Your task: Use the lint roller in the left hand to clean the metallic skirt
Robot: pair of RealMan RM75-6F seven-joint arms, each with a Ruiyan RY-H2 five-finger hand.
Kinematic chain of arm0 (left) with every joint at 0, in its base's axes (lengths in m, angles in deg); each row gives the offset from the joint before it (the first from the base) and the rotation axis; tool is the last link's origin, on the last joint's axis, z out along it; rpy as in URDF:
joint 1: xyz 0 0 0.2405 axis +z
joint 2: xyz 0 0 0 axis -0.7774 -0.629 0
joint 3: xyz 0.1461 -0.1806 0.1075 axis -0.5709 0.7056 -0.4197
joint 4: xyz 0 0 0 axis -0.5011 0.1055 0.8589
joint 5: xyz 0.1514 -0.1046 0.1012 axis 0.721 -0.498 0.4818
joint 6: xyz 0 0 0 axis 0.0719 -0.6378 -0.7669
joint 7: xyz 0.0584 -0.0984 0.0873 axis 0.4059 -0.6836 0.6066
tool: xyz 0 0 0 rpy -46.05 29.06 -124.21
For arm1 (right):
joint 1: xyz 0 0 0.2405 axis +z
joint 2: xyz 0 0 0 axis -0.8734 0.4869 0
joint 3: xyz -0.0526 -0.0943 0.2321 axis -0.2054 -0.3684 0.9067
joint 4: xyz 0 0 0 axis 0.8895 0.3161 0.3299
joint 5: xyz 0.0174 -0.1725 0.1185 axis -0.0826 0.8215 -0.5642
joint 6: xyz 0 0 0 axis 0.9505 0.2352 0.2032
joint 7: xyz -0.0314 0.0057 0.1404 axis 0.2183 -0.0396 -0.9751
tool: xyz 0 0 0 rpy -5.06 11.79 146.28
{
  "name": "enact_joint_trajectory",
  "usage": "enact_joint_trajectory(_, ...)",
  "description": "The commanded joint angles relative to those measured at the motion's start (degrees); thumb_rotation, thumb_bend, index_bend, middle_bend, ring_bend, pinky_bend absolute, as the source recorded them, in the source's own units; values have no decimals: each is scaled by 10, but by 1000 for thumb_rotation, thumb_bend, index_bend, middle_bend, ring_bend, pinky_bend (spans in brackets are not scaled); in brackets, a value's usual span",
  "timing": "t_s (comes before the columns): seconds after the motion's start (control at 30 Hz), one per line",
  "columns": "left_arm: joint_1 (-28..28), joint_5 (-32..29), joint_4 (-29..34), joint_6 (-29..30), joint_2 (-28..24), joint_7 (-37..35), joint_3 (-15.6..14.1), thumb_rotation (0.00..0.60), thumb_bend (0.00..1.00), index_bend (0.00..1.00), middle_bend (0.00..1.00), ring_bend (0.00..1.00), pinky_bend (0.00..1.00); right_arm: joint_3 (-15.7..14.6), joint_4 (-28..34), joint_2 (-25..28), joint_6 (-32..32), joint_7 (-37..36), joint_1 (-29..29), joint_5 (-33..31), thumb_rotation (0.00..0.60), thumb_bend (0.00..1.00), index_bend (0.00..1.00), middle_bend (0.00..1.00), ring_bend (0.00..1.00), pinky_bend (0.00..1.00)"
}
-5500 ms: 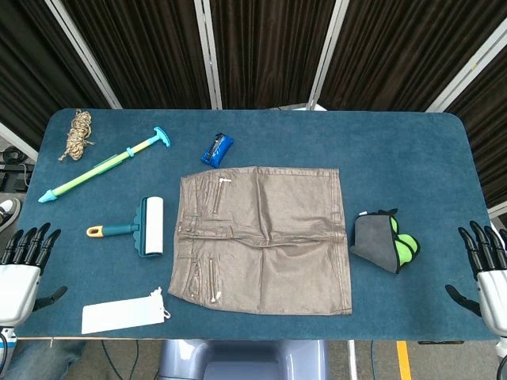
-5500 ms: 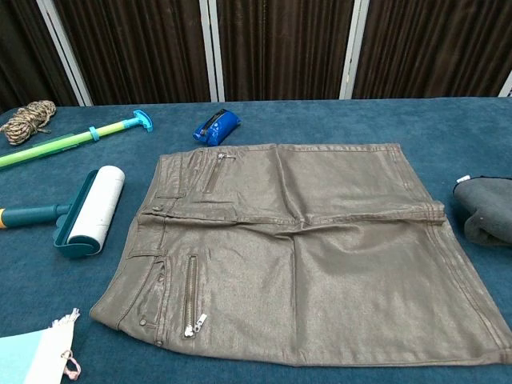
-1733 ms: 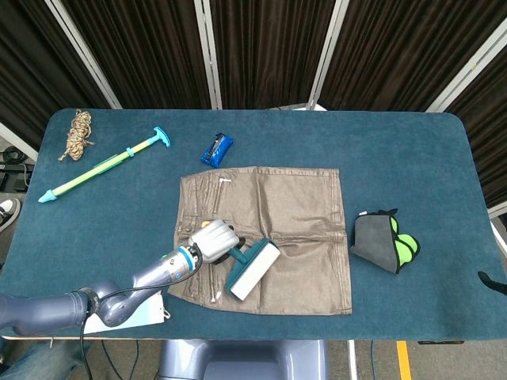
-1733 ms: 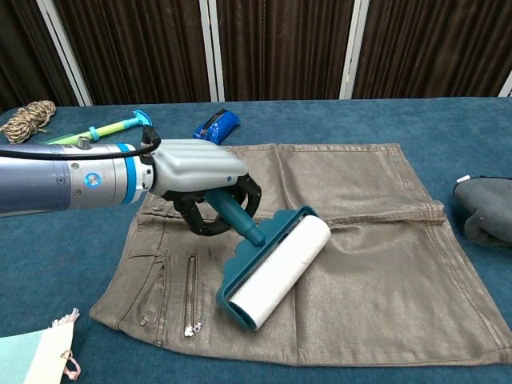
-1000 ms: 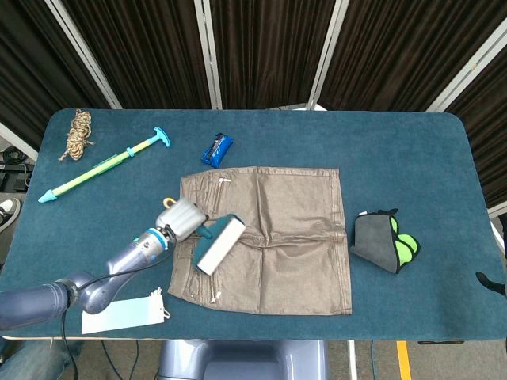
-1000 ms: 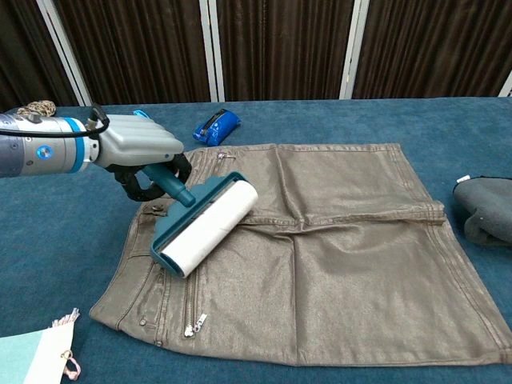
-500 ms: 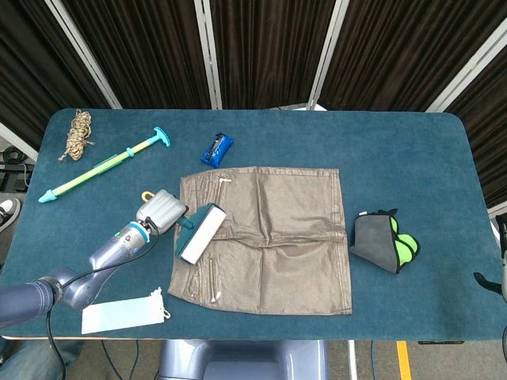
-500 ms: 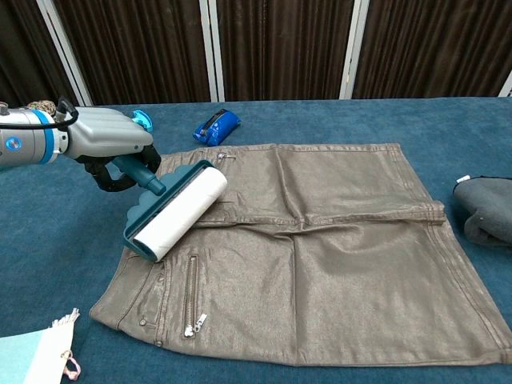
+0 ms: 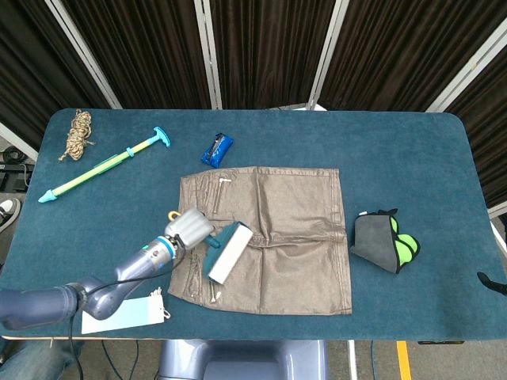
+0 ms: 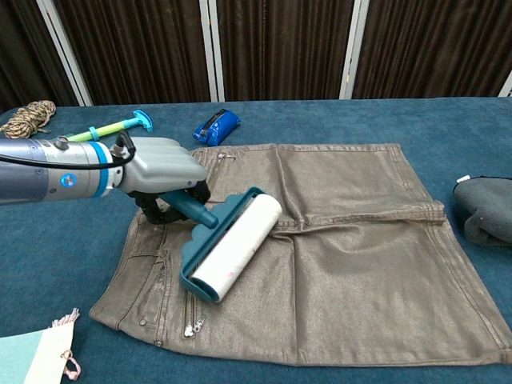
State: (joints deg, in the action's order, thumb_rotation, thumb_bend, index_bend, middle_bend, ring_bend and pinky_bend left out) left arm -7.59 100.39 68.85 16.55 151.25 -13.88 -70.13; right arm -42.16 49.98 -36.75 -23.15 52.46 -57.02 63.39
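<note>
A deep blue felt-like table (image 9: 412, 158) fills both views, with dark vertical curtains and pale metal posts behind its far edge. The metallic skirt (image 9: 285, 237) lies flat near the table's middle, its waistband and zippers toward 9 o'clock and its hem toward 3 o'clock, a shallow crease running across it. Bare blue cloth surrounds the skirt on every side, widest toward 12 and 2 o'clock.

The left hand (image 10: 164, 180) grips the teal handle of the lint roller (image 10: 232, 252), fingers wrapped around it, over the waistband side of the skirt. The roller's white drum rests on the fabric, tilted diagonally, just right of the lower zipper. The right hand is barely seen: only a dark sliver at the head view's right edge, and whether it is open or closed cannot be told.

From the skirt, a blue pouch (image 9: 216, 148) sits close at 11 o'clock, a green and teal rod (image 9: 103, 166) and a coil of rope (image 9: 76, 133) lie farther at 10 o'clock, a grey and lime cloth bundle (image 9: 386, 241) is near at 3 o'clock, and a pale blue bag (image 9: 123, 314) lies at 7 o'clock beside the forearm.
</note>
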Motion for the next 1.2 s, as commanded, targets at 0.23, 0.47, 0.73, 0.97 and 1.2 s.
enact_joint_trajectory(0.23, -52, -87, 35, 18, 54, 88, 2, 600, 1000, 800, 605, 467, 550, 0, -2, 2, -1, -7, -3, -1, 600, 0, 0, 0, 0, 0)
enact_joint_trajectory(0.47, -89, -149, 59, 48, 76, 141, 3, 600, 1000, 801, 605, 467, 550, -1, -1, 2, -4, -6, -4, 1, 600, 0, 0, 0, 0, 0)
enact_joint_trajectory(0.73, -114, -219, 86, 75, 59, 179, -17, 600, 1000, 812, 616, 474, 560, -2, -1, 1, -5, -3, -4, 3, 600, 0, 0, 0, 0, 0)
enact_joint_trajectory(0.97, -123, -279, 111, 100, 11, 197, -47, 600, 1000, 812, 617, 474, 560, -4, 1, -1, -6, 4, -3, 6, 600, 0, 0, 0, 0, 0)
enact_joint_trajectory(1.2, -121, -309, 120, 116, -44, 198, -77, 600, 1000, 812, 617, 474, 559, -5, 4, -2, -7, 10, -3, 8, 600, 0, 0, 0, 0, 0)
